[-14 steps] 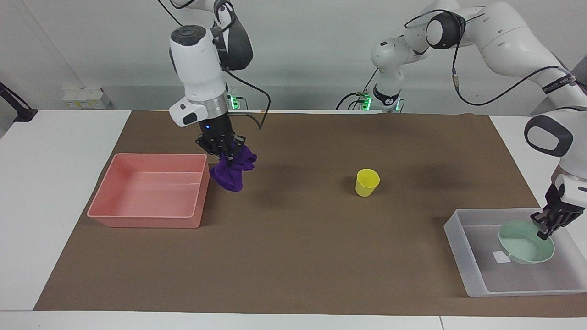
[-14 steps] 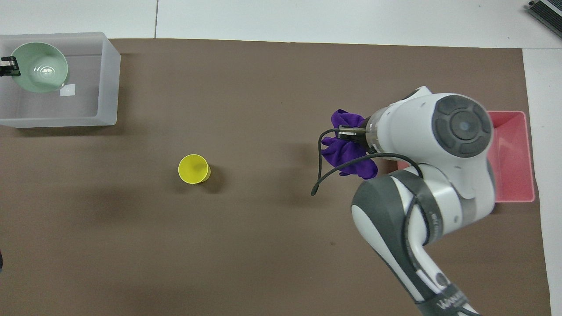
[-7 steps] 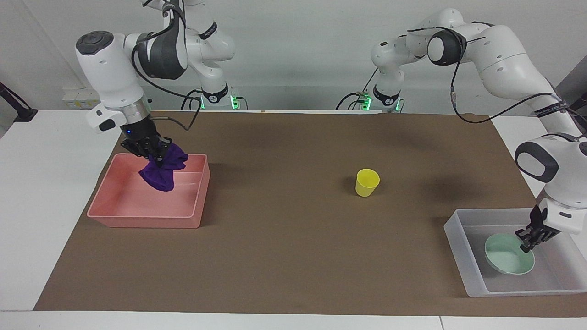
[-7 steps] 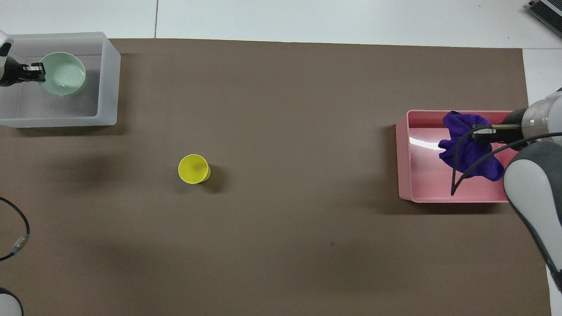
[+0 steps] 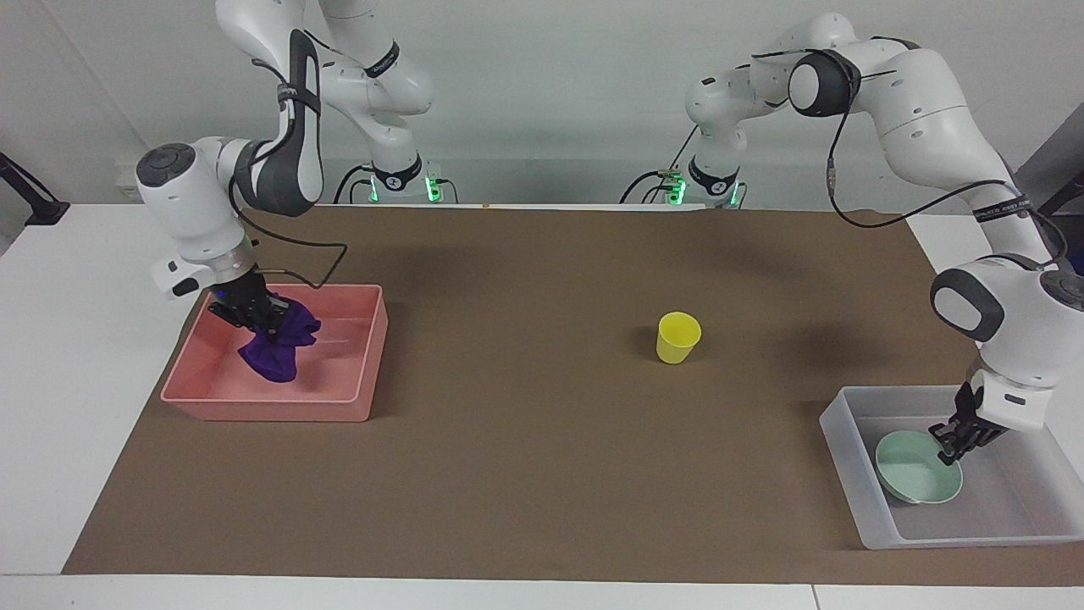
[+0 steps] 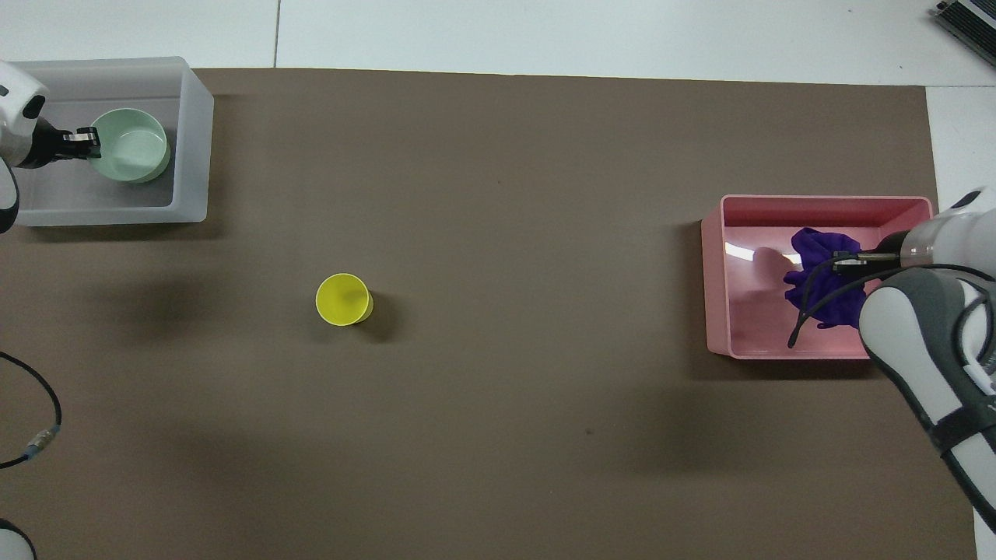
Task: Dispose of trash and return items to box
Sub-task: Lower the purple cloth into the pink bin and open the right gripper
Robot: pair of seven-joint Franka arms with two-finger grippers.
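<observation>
Facing view shows us the right tool (image 5: pixel 269 320) down inside the pink bin (image 5: pixel 360 407), closed on the purple rag (image 5: pixel 275 349), which hangs bunched from it over the bin floor. The rag is light and limp, we judge; it will sag and may cling when released.

The left tool (image 5: pixel 950 450) sits at the rim of the mint bowl (image 5: pixel 916 476) inside the translucent box (image 5: pixel 838 432); we cannot tell whether it grips the rim or has let go. The bowl looks rigid, light and smooth, best pinched at its rim.

The yellow cup (image 5: pixel 678 337) stands upright on the tabletop, nearer to the robots than the box and toward the pink bin from it. We judge it thin, light and tippy; its rim suits a pinch. Nothing stands between cup and box.
</observation>
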